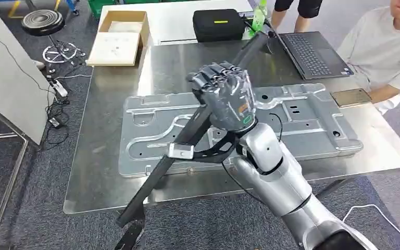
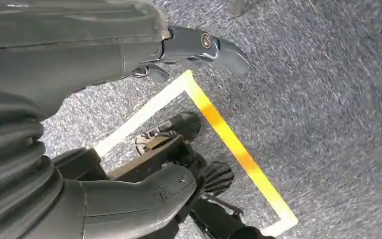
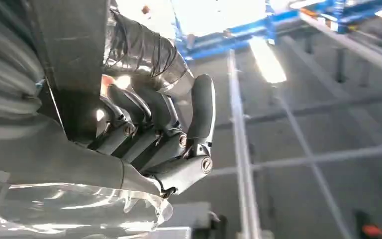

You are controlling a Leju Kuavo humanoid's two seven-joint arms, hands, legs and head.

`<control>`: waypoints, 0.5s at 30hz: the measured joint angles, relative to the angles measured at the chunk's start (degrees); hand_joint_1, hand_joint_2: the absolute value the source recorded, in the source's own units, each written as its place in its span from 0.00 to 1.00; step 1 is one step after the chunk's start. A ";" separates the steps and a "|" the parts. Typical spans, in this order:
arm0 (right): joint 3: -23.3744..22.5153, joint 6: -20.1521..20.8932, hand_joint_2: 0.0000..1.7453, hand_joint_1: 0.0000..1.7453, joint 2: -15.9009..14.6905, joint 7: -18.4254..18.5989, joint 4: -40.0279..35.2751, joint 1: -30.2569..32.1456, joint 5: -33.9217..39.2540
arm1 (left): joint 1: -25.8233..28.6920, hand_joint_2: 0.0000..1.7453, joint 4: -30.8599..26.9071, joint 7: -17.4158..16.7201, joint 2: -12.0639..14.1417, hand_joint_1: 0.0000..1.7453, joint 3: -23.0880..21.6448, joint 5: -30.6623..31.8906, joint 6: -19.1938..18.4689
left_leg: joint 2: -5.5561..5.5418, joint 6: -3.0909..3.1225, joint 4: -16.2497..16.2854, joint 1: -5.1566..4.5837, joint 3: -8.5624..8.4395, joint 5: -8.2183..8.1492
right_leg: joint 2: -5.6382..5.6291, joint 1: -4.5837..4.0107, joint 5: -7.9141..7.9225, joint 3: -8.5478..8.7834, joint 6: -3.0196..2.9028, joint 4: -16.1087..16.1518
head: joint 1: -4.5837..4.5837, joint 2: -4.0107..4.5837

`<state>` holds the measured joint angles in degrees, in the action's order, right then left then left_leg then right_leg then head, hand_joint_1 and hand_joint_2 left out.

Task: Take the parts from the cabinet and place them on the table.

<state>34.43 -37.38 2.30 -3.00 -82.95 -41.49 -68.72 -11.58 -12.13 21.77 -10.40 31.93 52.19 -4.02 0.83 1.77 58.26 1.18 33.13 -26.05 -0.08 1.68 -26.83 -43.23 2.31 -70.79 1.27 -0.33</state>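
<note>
Head view: right hand (image 1: 224,96) at frame centre, fingers wrapped around a long black bar (image 1: 187,138). Bar runs diagonally from upper right near the laptop (image 1: 312,52) down to lower left past the near edge of the steel table (image 1: 104,156). It's a flat dark strip. It's held above the grey stamped panel (image 1: 312,120) lying on the table.

Left wrist view: left hand (image 2: 129,124) over grey carpet with yellow floor tape (image 2: 229,139); thumb and fingers apart, nothing in them.

Right wrist view: right hand's fingers (image 3: 149,129) curled tight against the dark bar (image 3: 69,59) at upper left of frame.
</note>
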 joint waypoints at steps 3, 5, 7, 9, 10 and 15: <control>-3.27 1.60 1.00 1.00 -1.34 2.24 2.74 -1.16 2.77 | 0.00 1.00 0.00 0.24 0.02 0.00 0.00 0.02 0.00 | 0.18 -0.86 0.27 -0.21 -0.05 -0.48 | 0.86 -0.31 2.80 6.01 -0.05 11.12 | 0.00 0.00; -6.77 2.47 1.00 1.00 -2.41 2.43 6.77 -3.24 7.14 | 0.06 1.00 0.00 0.37 0.02 0.00 0.00 0.07 0.00 | 0.14 -1.51 0.29 -0.34 -0.03 -0.46 | 0.54 -0.56 3.10 5.84 -0.68 11.34 | -0.02 0.00; -9.51 3.66 1.00 1.00 -4.49 3.86 11.39 -6.12 9.33 | 0.20 1.00 0.00 0.79 0.00 0.00 0.00 0.39 -0.35 | 0.16 -2.15 0.05 -0.17 -0.18 -0.51 | 0.45 -0.78 3.14 5.85 -1.34 11.50 | -0.02 0.00; -12.98 5.20 1.00 1.00 -7.46 3.95 18.14 -10.90 12.01 | 0.18 1.00 0.00 1.53 0.02 0.00 0.00 0.83 -0.79 | -0.15 -2.23 2.77 0.02 1.06 -2.55 | 0.48 -0.31 3.42 6.18 -2.22 12.05 | -0.11 0.00; -15.27 5.40 1.00 1.00 -8.77 1.85 22.20 -13.29 14.02 | 0.08 1.00 0.00 1.57 0.02 0.00 0.00 1.05 -0.96 | -0.21 -2.13 7.07 0.07 3.14 -4.95 | 0.65 -0.45 3.44 6.18 -2.48 12.04 | -0.17 0.00; -19.37 4.94 1.00 1.00 -12.44 -2.88 32.14 -16.41 14.80 | 0.74 1.00 0.00 1.57 0.07 0.00 0.00 1.46 -1.29 | -0.28 -1.87 15.43 0.00 7.83 -5.04 | -0.19 -1.04 3.08 6.53 -2.88 11.76 | -0.17 0.00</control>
<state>15.06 -32.44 -10.14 -5.88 -50.81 -57.90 -53.92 -10.84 -12.13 23.34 -10.34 31.93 53.66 -5.31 0.55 -0.10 73.69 1.18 40.97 -31.08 -0.27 0.64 -23.76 -36.70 -0.56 -59.04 1.09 -0.33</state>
